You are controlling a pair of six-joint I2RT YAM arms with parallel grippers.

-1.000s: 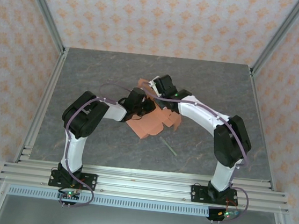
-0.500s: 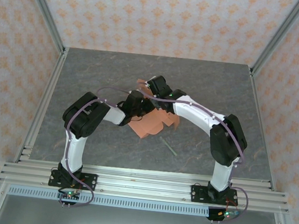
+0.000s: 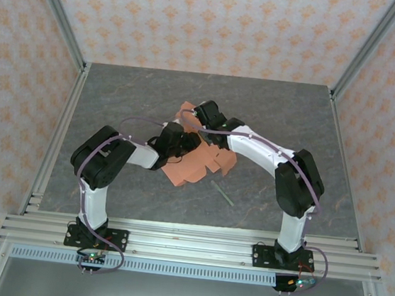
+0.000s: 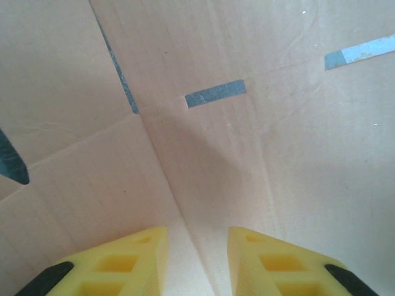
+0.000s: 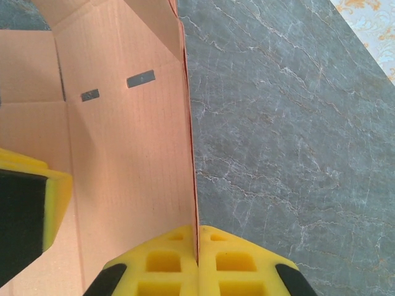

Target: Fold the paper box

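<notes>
- Paper box (image 3: 197, 164): salmon-orange card, partly folded, lay near the middle of the grey tabletop (image 3: 280, 111), between the two arms' wrists.
- Top view: several flaps and tabs stuck out at the card's right and near edges. The exact fold state could not be made out from above.
- Left end effector (image 4: 197, 262): yellow fingers apart with a clear gap and nothing clamped between them. It pointed at the inner face of the card, close above a crease where two panels met.
- Left wrist view: two narrow slots (image 4: 215, 94) were cut through the panel beyond the fingers, showing grey through them.
- Right end effector (image 5: 197, 256): fingers pressed together on the thin edge of an upright card panel. The panel's edge ran straight into the seam between the pads.
- Right wrist view: card inner face lay to the left of the pinched panel, bare tabletop to its right.
- Thin greenish stick (image 3: 222, 192) lay flat on the tabletop, just beside the card's near-right corner and apart from it.
</notes>
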